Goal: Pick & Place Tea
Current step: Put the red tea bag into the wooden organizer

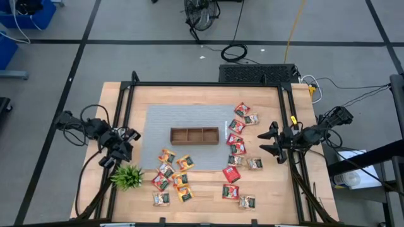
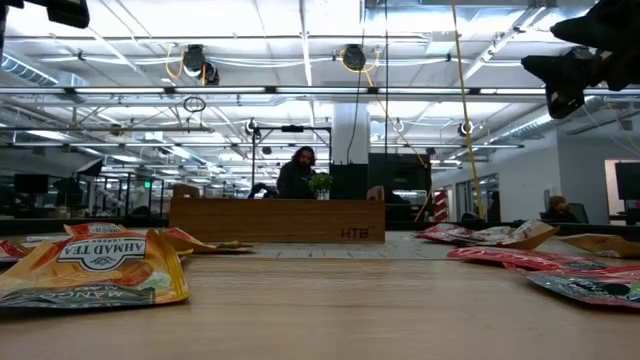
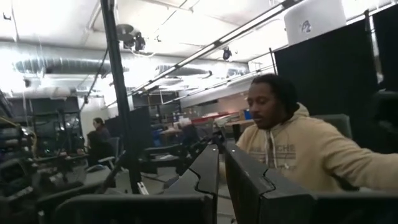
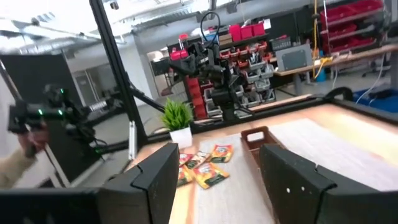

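Nearest orange sachet (image 2: 95, 268), abt 8 o'clock in low view, read "AHMAD TEA"; upright "MANGO" below it. Wooden tray (image 2: 277, 221) front bore "HTB" at its right end.

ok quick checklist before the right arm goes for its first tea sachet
1. Right claw open: ok, fingers apart, nothing held.
2. Left claw out of the way: ok, shut, parked at the table's left edge by the plant.
3. Tray empty: ok, all three compartments bare.
4. Sachets near the right claw: ok, a column lies just beside it.
5. Sachets lying singly: not ok, several overlap.
6. Person clear of the table: cannot tell.
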### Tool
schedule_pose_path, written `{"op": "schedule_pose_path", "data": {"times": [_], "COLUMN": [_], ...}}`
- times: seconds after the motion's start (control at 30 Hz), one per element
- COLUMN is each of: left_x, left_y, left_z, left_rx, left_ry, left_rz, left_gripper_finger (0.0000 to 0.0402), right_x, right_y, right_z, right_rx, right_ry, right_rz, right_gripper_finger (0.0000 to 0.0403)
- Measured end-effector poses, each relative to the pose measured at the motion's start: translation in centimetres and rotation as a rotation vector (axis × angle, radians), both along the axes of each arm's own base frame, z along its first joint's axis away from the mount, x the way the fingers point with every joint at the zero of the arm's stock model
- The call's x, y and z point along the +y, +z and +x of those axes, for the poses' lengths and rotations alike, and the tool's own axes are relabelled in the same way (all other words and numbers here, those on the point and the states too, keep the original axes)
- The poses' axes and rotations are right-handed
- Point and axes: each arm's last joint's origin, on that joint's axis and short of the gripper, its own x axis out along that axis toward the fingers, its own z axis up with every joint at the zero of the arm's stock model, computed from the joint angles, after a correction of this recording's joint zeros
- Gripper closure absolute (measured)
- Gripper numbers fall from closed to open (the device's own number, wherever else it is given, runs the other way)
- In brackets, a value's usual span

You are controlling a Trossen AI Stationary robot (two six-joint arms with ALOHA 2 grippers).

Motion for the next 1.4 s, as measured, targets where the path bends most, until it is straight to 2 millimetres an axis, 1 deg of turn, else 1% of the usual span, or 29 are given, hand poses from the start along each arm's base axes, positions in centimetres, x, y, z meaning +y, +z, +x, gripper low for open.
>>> {"op": "schedule_pose_path", "data": {"times": [0.17, 0.3, 0.47, 0.7, 0.8, 0.87, 1.0, 1.1, 1.27, 1.4], "left_x": [0.0, 0.0, 0.0, -0.1, -0.2, -0.2, 0.0, 0.2, 0.6, 0.7], "left_y": [0.0, 0.0, -0.1, -1.4, -1.9, -2.2, -2.4, -2.5, -2.5, -2.5], "left_z": [0.0, 0.0, 0.1, 0.5, 0.7, 0.7, 0.9, 1.1, 1.3, 1.4], "left_rx": [-0.035, -0.029, 0.074, 0.287, 0.346, 0.370, 0.392, 0.395, 0.326, 0.306], "left_ry": [0.038, 0.034, -0.019, -0.051, -0.046, -0.039, 0.040, 0.138, 0.328, 0.383], "left_rz": [0.029, 0.023, -0.061, -0.093, -0.077, -0.068, -0.084, -0.098, -0.052, -0.031], "left_gripper_finger": [0.0366, 0.0366, 0.0366, 0.0366, 0.0366, 0.0366, 0.0366, 0.0366, 0.0366, 0.0366], "right_x": [0.0, 0.0, 0.0, 0.0, 0.0, 0.0, 0.0, 0.0, 0.0, 0.0], "right_y": [-0.1, 0.0, 0.0, -0.2, -0.1, -0.1, -0.1, -0.1, -0.1, 0.1], "right_z": [0.0, 0.0, 0.0, 0.0, 0.0, 0.0, 0.0, 0.0, 0.0, 0.0], "right_rx": [0.004, -0.003, -0.001, 0.024, 0.007, 0.010, 0.008, 0.007, 0.011, -0.005], "right_ry": [-0.003, 0.004, 0.021, 0.019, 0.028, 0.029, 0.022, 0.023, 0.020, 0.015], "right_rz": [-0.034, -0.003, 0.136, 0.144, 0.199, 0.202, 0.197, 0.214, 0.177, 0.147], "right_gripper_finger": [0.0195, 0.0195, 0.0195, 0.0195, 0.0195, 0.0195, 0.0195, 0.0195, 0.0195, 0.0195]}}
